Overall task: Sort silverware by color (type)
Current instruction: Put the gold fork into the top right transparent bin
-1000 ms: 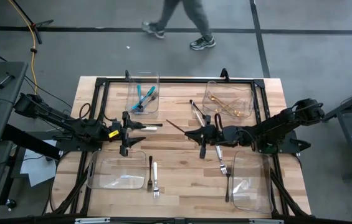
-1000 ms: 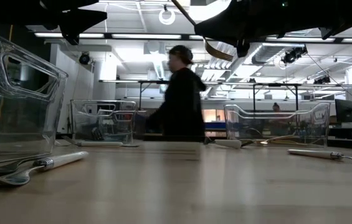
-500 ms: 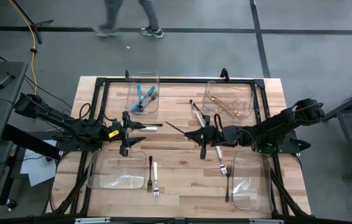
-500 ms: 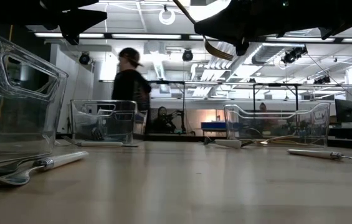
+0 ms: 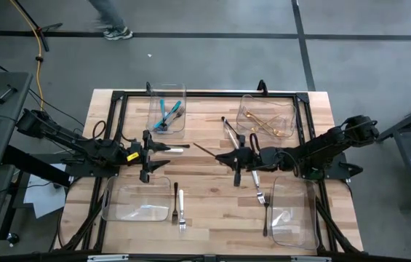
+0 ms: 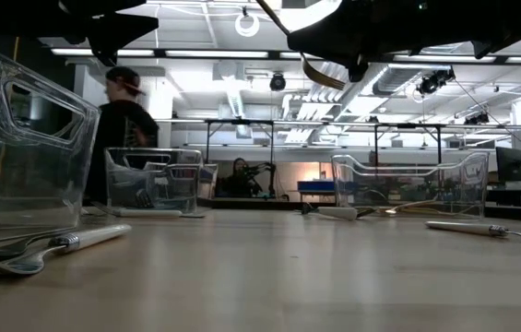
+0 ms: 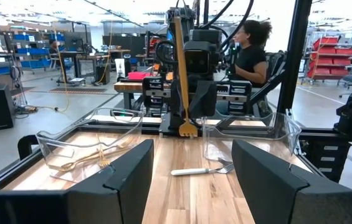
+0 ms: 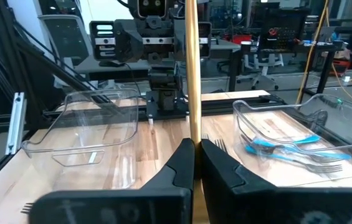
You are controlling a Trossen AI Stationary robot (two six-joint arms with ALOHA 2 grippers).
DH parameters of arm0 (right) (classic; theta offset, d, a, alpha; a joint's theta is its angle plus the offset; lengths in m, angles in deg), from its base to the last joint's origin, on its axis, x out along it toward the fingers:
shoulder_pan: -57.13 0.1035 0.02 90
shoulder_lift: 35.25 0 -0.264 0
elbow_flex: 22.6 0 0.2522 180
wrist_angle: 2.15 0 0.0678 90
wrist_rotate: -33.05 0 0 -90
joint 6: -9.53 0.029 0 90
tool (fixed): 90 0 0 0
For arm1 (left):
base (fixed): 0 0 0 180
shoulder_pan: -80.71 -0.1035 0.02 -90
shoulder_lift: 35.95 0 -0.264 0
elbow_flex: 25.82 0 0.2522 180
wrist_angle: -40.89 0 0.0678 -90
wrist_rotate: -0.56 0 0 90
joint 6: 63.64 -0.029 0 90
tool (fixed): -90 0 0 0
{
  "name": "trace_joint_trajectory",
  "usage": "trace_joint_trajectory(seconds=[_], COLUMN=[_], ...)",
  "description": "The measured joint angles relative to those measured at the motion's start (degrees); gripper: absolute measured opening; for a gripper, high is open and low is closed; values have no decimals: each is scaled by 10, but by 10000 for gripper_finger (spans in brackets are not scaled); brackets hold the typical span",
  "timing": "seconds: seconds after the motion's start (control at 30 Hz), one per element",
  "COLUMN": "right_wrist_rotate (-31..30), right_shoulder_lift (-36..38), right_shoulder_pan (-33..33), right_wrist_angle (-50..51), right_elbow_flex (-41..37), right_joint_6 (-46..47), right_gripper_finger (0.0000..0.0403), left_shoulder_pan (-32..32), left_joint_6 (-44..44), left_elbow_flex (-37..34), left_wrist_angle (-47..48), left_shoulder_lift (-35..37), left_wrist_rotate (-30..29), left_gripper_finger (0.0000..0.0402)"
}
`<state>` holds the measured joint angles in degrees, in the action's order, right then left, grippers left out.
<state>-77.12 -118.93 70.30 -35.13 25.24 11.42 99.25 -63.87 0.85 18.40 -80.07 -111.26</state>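
Only the person [image 5: 110, 18] moved – further left along the frame's top; both arms unchanged.
Right hand [image 5: 228, 155], frame centre, pinches a gold fork [image 8: 191, 68] above the desk [image 5: 212, 211] – left hand [image 5: 158, 154] spread, centre-left.

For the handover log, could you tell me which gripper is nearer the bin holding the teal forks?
Left. The left gripper sits just below the teal-fork bin; the right gripper is farther right, holding a gold fork.

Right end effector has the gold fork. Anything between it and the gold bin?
Nothing visible. The right end effector holds the gold fork off the table; the gold bin is open-topped. Steel utensils lie flat below.
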Motion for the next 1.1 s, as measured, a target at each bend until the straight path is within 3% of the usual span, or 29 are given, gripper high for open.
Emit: trace_joint_trajectory(seconds=[0.93, 1.1], right_wrist_rotate=[16, -45], right_shoulder_lift=[0, 0], right_shoulder_pan=[0, 0], right_wrist_angle=[-3, -6], right_elbow_flex=[0, 17], right_joint_6=[-8, 4], right_gripper_finger=[5, 5], left_shoulder_pan=[0, 0], left_joint_6=[-19, -15], left_elbow_flex=[0, 0], left_wrist_angle=[4, 4], left_shoulder_lift=[0, 0], left_wrist_rotate=[0, 0], left_gripper_finger=[211, 211])
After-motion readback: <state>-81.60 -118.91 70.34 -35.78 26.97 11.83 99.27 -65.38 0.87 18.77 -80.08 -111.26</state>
